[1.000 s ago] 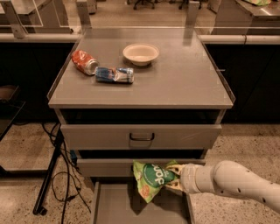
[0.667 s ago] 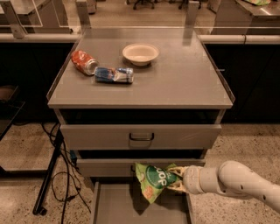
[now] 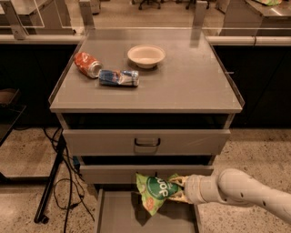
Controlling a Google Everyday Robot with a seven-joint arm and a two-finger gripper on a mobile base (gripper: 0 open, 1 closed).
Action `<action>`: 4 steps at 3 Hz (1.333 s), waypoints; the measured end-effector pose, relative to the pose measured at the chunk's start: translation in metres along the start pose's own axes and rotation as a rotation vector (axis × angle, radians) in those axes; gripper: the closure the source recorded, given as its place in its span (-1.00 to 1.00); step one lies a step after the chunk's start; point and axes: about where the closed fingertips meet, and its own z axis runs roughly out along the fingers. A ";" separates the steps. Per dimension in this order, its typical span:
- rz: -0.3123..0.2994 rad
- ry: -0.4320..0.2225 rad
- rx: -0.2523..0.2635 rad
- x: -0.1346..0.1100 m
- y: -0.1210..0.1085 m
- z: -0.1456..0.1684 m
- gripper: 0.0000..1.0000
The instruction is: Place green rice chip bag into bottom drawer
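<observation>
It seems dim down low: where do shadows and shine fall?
Camera view: pale glare across the far cabinet top; the green rice chip bag, held by the gripper over the bottom drawer, casts a dark shadow on its floor.

Office-like lab: grey drawer cabinet [image 3: 182,86], glass-partitioned desks [image 3: 257,12], loose floor cables [image 3: 61,193]; tool [image 3: 179,189] over bottom drawer [image 3: 118,218].

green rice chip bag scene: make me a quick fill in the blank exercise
1. The gripper holds the green rice chip bag over the bottom drawer, which stands ____.
2. The white bowl on the cabinet top is ____.
3. The crushed cans beside the bowl number ____.
Missing words: open; empty; two.
</observation>
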 end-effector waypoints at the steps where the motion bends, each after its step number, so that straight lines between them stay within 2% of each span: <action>1: 0.036 0.020 -0.071 0.012 0.041 0.043 1.00; 2: 0.045 0.040 -0.112 0.025 0.082 0.081 1.00; 3: 0.051 0.078 -0.121 0.049 0.112 0.110 1.00; 4: 0.056 0.133 -0.092 0.085 0.129 0.137 1.00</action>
